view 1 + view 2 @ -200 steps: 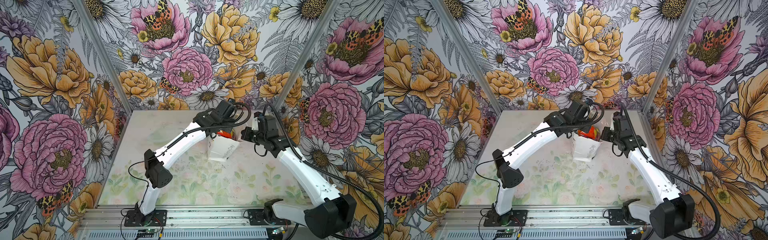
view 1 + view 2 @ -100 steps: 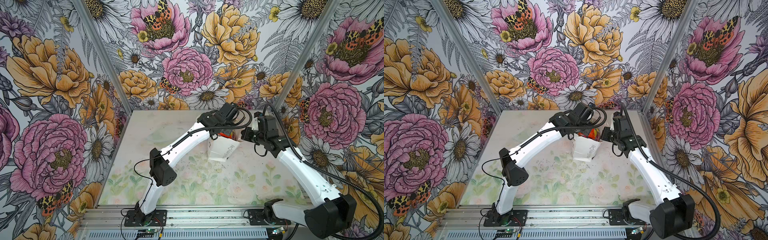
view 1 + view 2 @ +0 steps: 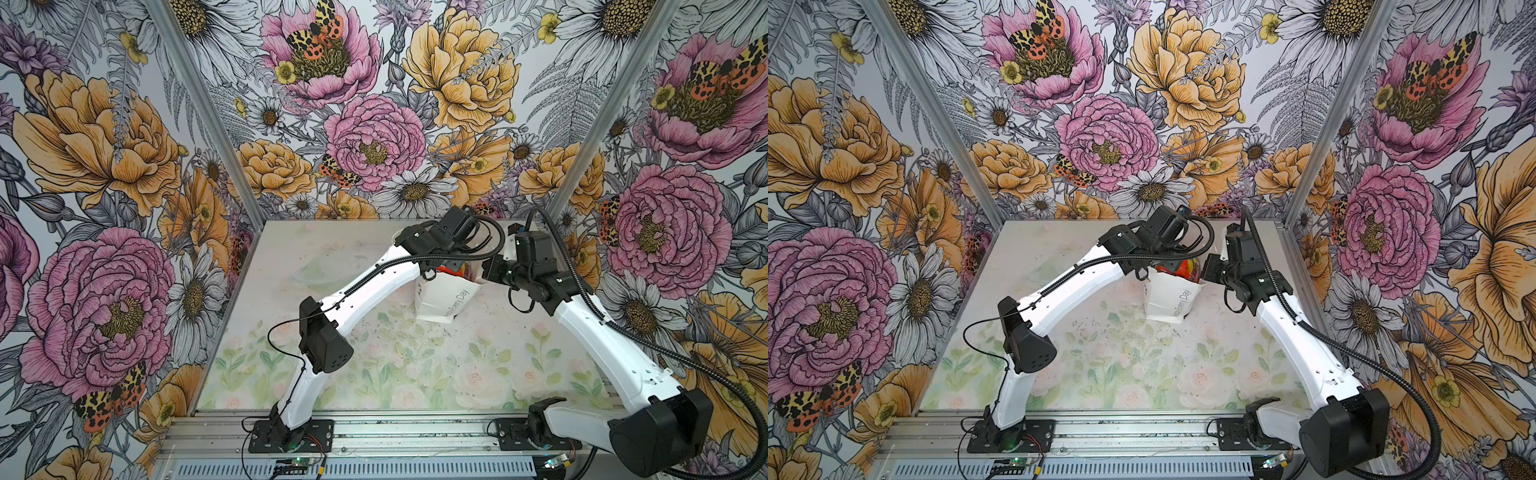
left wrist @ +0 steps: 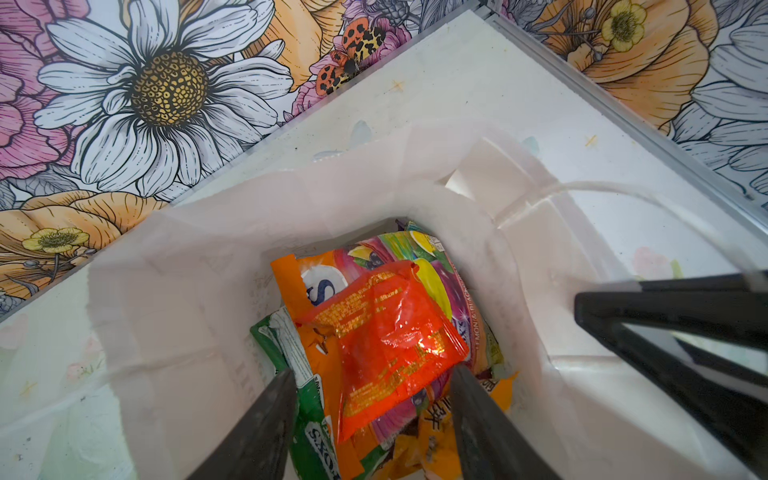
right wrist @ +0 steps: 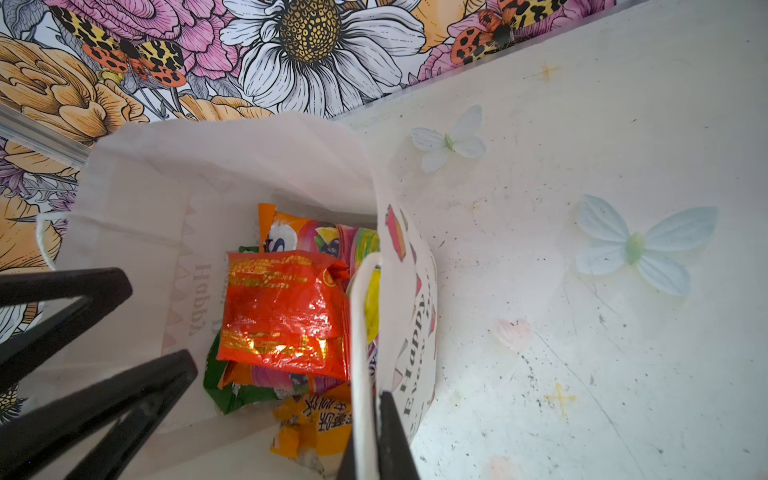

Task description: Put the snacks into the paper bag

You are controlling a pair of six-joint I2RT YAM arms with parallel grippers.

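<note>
Flower-printed walls (image 3: 374,137) close in behind and beside both grippers. The pale table (image 3: 374,374) beneath them carries flat butterfly decals (image 5: 636,245) beyond the bag wall that the right gripper (image 5: 371,415) grips. The paper bag (image 3: 442,299) stands upright between the two wrists in both top views. Its white walls ring the left gripper (image 4: 372,372). The right gripper's black frame crosses the rim just beside it, and a white cord handle (image 5: 359,332) runs along that rim.

The left gripper hangs in the bag's mouth with its fingers (image 4: 266,424) set well apart, and nothing is pinched between them. The right gripper is clamped tight on the bag's lettered wall at the rim, next to the cord handle.

The snacks lie inside the bag, below the left gripper. A red-orange packet (image 4: 386,340) tops the pile, directly under the gap between the fingertips. Its edges come close to both fingers, but contact cannot be told. Beneath it, an orange-white packet (image 4: 299,291) and a fruit-printed packet (image 4: 436,266) reach away beyond the fingertips. A green FOX'S packet (image 4: 309,419) lies under one finger, and a yellow-orange packet (image 4: 432,444) lies close by the other.
</note>
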